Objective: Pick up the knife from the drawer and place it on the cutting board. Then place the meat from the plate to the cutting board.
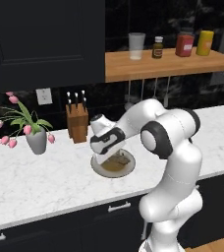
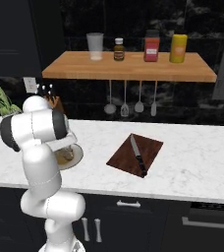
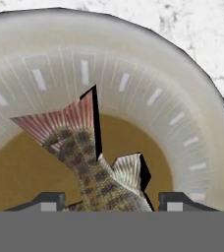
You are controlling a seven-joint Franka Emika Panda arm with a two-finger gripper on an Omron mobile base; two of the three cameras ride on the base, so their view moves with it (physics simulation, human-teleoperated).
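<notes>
From my hand camera, the meat (image 3: 92, 167) is a mottled tan-brown fish piece with dark speckles, a ribbed pinkish tail fin and a smaller pale fin on its side. Its long axis runs from the tail at about ten o'clock down toward five o'clock, where the body passes between my two fingertips (image 3: 49, 202). They stand apart on either side of it; I cannot tell whether they touch it. The fish lies in the brownish centre of the plate (image 3: 192, 123), whose pale rim carries short light dashes.

In the left base view, going left to right, I see a vase of pink tulips (image 1: 28, 130), a knife block (image 1: 77, 120), then the plate (image 1: 126, 167) on the marble counter (image 1: 35, 177) with the hand low over it.

In the right base view, the plate (image 2: 77, 156) sits at nine o'clock of the cutting board (image 2: 151, 147). The knife (image 2: 137, 155) lies on the board, blade toward eleven o'clock, handle toward five.
</notes>
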